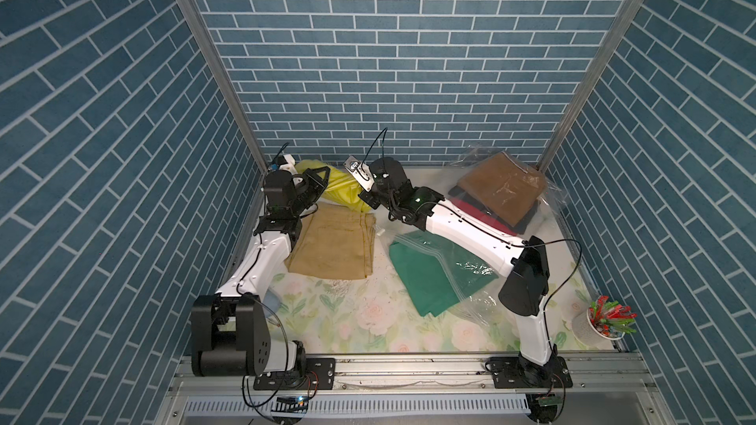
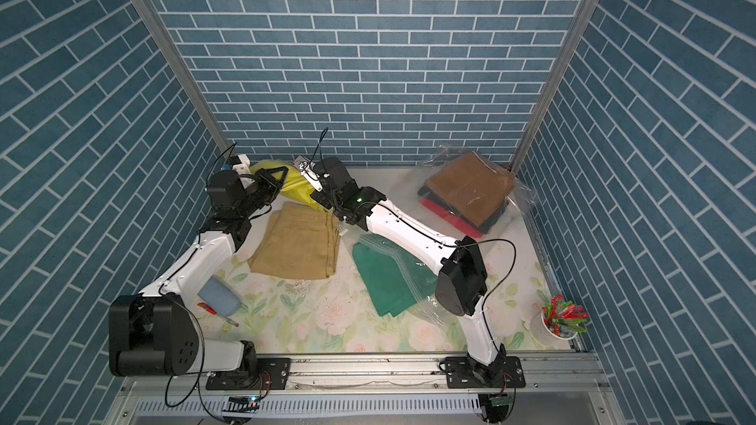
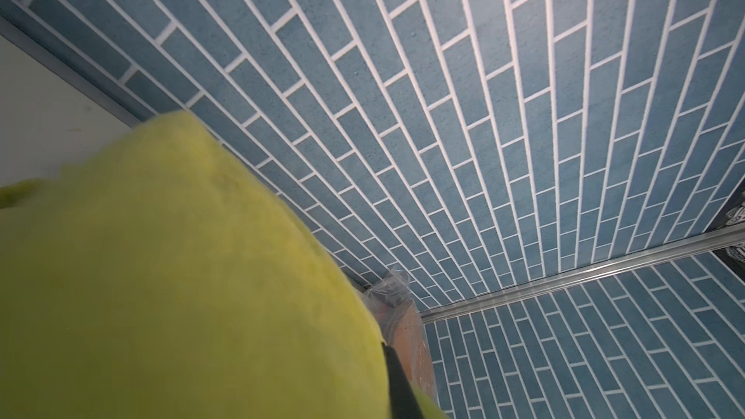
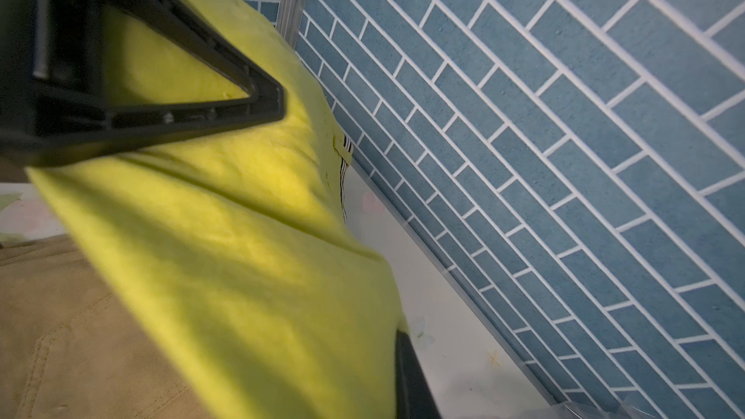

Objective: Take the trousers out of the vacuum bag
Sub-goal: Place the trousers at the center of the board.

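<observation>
The table [image 1: 327, 320] carries the vacuum bag [image 1: 550, 198], slumped in the far right corner with a stack of brown, black and red trousers [image 1: 501, 186] inside and the green trousers [image 1: 413, 275] half under its zip edge. The khaki trousers [image 1: 331, 247] lie free, left of centre. The yellow trousers [image 1: 339, 194] hang bunched at the far left, out of the bag, with the left gripper [image 1: 321, 183] and right gripper [image 1: 366, 197] jaws both clenched on the cloth. Lower both together onto the khaki pair, cloth slack, then release.
</observation>
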You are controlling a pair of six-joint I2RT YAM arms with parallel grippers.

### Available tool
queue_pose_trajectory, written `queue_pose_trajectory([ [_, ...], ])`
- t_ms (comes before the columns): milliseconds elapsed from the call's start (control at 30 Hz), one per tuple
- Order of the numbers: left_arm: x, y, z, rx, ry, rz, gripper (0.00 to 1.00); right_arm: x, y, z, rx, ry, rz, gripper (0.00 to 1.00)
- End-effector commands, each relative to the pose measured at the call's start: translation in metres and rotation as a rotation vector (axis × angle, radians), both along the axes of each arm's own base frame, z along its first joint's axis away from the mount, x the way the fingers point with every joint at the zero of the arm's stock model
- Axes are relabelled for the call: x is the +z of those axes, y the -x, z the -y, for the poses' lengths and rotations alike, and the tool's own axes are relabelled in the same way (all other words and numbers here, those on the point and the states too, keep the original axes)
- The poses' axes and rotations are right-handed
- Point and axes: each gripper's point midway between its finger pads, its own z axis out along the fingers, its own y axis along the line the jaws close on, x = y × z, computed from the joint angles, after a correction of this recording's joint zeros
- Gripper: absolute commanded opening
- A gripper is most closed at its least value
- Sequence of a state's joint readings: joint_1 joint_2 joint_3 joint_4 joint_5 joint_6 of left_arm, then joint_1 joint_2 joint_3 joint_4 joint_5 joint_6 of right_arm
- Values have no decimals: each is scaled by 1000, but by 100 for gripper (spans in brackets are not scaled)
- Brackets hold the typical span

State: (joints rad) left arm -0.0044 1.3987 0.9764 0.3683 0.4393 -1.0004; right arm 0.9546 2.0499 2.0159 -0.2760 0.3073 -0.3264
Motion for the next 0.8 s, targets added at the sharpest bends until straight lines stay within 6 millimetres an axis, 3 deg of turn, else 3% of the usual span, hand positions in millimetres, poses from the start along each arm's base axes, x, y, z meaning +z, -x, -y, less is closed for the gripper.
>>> queue_pose_trajectory([
  [0,17,8,-1,-29,-23,103,0,55,-39,27,-112,-120,128,0],
  [200,-25,30,-7,-2,-40,50,0,21,-24,29,-68,-128,58,0],
  [500,-79,66,-14,20,-65,-55,0,-24,23,33,23,-181,-102,0],
  [700,-103,89,-34,71,-115,-123,0,-47,57,22,76,-201,-164,0],
  [767,-121,99,-41,87,-129,-170,1,-57,66,17,84,-196,-181,0],
])
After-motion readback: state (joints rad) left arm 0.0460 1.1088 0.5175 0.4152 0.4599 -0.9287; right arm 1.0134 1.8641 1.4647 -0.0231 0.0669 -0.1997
